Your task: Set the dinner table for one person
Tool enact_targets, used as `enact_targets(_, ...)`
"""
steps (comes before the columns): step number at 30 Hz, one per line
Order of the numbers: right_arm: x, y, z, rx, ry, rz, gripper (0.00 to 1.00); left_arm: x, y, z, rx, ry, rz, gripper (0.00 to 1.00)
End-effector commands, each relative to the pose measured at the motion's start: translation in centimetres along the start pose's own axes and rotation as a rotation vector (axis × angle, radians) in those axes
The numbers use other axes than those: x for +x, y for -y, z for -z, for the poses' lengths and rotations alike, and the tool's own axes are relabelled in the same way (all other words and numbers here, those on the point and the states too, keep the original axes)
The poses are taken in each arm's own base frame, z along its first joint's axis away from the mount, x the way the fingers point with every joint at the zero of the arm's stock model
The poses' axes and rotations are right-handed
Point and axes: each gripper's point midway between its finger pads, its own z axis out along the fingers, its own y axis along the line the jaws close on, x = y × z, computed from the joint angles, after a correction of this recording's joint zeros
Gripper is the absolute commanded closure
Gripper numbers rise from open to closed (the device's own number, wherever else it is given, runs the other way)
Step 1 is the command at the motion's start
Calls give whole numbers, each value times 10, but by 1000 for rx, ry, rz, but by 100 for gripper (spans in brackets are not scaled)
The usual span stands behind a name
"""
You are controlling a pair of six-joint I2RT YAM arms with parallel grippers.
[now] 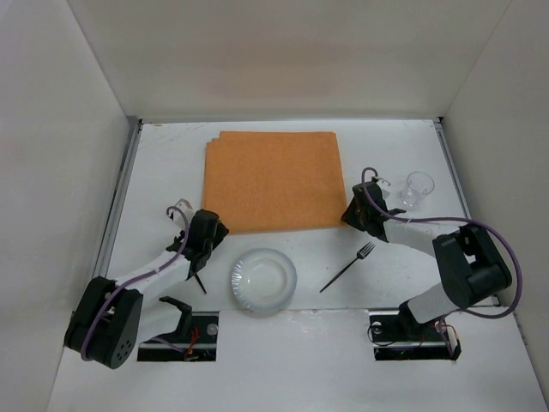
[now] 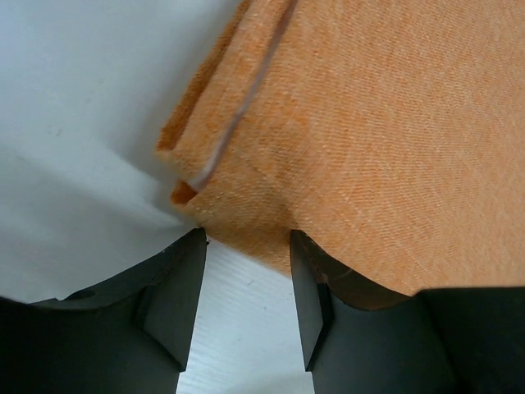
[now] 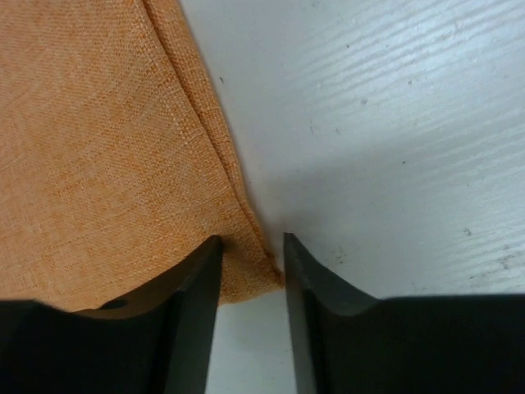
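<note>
Claws, from above: left claw [image 1: 214,230] and right claw [image 1: 352,213] both low over the dinner table [image 1: 163,172], each at a near corner of the orange placemat [image 1: 273,180], cloth stretching ahead of and between them. Behind the left claw and inboard, a clear plate [image 1: 262,280]. Behind the right claw, a fork [image 1: 347,264]. Just outboard of the right claw, a glass [image 1: 419,190]. Table flat beneath both claws, side rails [image 1: 120,202] pointing straight away from the arm bases; long axis judged crosswise, left to right, though uncertain from this angle.

Left wrist: jaws apart, white table showing in the gap, folded cloth corner just ahead of the tips, nothing clamped.

Right wrist: jaws apart, cloth corner reaching just between the tips, not pinched.

Likely trouble:
- closing on the upper fold only and peeling the layers apart
- pulling one corner sooner than the other and skewing the mat
- dragging cloth back into plate or fork
- knocking the glass with the right wrist
</note>
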Motion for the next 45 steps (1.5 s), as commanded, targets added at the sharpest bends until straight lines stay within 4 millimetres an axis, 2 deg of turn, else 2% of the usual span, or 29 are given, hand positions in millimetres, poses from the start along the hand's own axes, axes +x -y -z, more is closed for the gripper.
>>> enact_targets(1, -8, -16, 1, -34, 20, -30, 72, -12, -10, 1, -8, 67, 37, 57)
enact_targets(4, -10, -14, 5, -42, 26, -64, 90, -11, -27, -2, -44, 51, 57, 57)
enact_targets(7, -10, -12, 9, -50, 22, -73, 96, -9, -34, -4, -56, 17, 81, 57)
enact_targets(10, -7, -9, 14, -54, 17, -84, 97, -5, -33, 0, -46, -37, 100, 57)
enact_targets(14, 3, 3, 19, -42, 11, -108, 100, -17, -25, 18, 17, -4, 105, 57)
enact_targets(19, 14, 10, 29, -50, 19, -157, 100, -33, -34, 33, -14, 63, 71, 45)
enact_targets(23, 14, 9, 36, -53, 28, -154, 100, -34, -21, 29, 34, 72, 89, 44)
enact_targets(31, -13, 4, 49, -91, 75, -161, 100, -34, -6, 9, 33, 83, 82, 49)
enact_targets(34, -16, 3, 50, -97, 71, -150, 99, -25, -3, 1, 23, 70, 54, 56)
enact_targets(36, -17, 6, 49, -88, 70, -149, 99, -17, -4, -2, 25, 51, 45, 74)
enact_targets(39, -16, 15, 49, -75, 72, -153, 99, -12, -8, 2, 34, 40, 35, 91)
enact_targets(41, -16, 21, 51, -70, 77, -156, 99, -9, -11, 9, 53, 43, 19, 94)
enact_targets(45, -19, 30, 54, -63, 86, -165, 99, -4, -22, 21, 40, 23, -10, 94)
